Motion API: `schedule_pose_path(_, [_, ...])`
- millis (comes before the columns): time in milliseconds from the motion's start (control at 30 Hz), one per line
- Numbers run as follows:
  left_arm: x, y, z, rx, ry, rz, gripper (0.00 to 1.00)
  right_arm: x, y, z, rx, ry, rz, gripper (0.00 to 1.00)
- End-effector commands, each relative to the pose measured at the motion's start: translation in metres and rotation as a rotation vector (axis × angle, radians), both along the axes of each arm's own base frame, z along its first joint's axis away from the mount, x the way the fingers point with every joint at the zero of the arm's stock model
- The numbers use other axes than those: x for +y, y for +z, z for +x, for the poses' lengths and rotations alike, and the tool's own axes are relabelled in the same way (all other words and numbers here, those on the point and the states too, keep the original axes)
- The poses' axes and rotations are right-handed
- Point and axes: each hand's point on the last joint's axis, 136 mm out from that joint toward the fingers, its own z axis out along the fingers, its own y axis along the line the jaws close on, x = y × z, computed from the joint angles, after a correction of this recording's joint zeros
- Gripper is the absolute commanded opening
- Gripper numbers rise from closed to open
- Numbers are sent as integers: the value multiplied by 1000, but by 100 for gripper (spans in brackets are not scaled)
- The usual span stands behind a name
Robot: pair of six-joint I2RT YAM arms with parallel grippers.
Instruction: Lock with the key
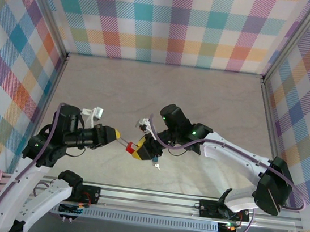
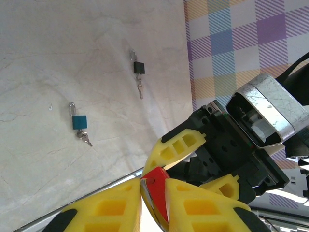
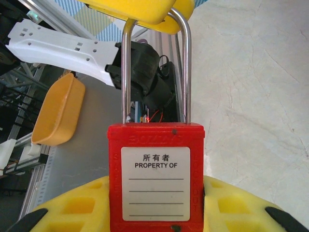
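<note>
The right hand (image 1: 139, 151) clamps the red plastic padlock (image 3: 155, 179) by its body above the pale counter (image 1: 146, 92) — steadying it — while the left hand (image 1: 115, 134) pinches its steel shackle (image 3: 186, 72), likely to press it home.

— What did the 2 arms look like?
— The left arm (image 1: 78, 135) and right arm (image 1: 235, 161) had white shells over black joints, each trailing a purple cable (image 1: 55, 120).
— And the jaws?
— Yellow fingers (image 3: 72, 210) had square pockets and black ends.
</note>
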Motion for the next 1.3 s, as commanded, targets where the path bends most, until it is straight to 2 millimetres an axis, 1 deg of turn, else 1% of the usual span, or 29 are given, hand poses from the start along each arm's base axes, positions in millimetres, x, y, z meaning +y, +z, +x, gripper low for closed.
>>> schedule_pose_path(0, [0, -4, -6, 21, -17, 18, 17, 6, 19, 0, -41, 24, 46, 0])
schedule_pose_path(67, [0, -5, -6, 23, -19, 26, 13, 5, 18, 0, -42, 24, 44, 0])
schedule_pose_path(233, [-2, -7, -5, 25, -35, 34, 0, 6, 19, -1, -36, 28, 48, 0])
schedule_pose_path(400, [-5, -12, -2, 48, -28, 21, 0, 8, 23, -1, -39, 32, 58, 0])
schedule_pose_path(600, [-13, -7, -2, 41, -43, 10, 0, 13, 25, 2, -58, 25, 59, 0])
schedule_pose_path(833, [-33, -21, -8, 48, -95, 23, 0, 24, 44, 13, -105, 4, 101, 0])
schedule_pose_path(1000, [-45, -22, -7, 36, -114, 14, 0, 30, 57, 16, -124, 14, 121, 0])
schedule_pose_path(1100, [-55, -20, -6, 21, -132, 5, 0, 34, 59, 18, -118, 16, 127, 0])
schedule_pose_path(1267, [-55, -15, -2, -2, -114, 8, 0, 32, 57, 21, -144, -13, 134, 0])
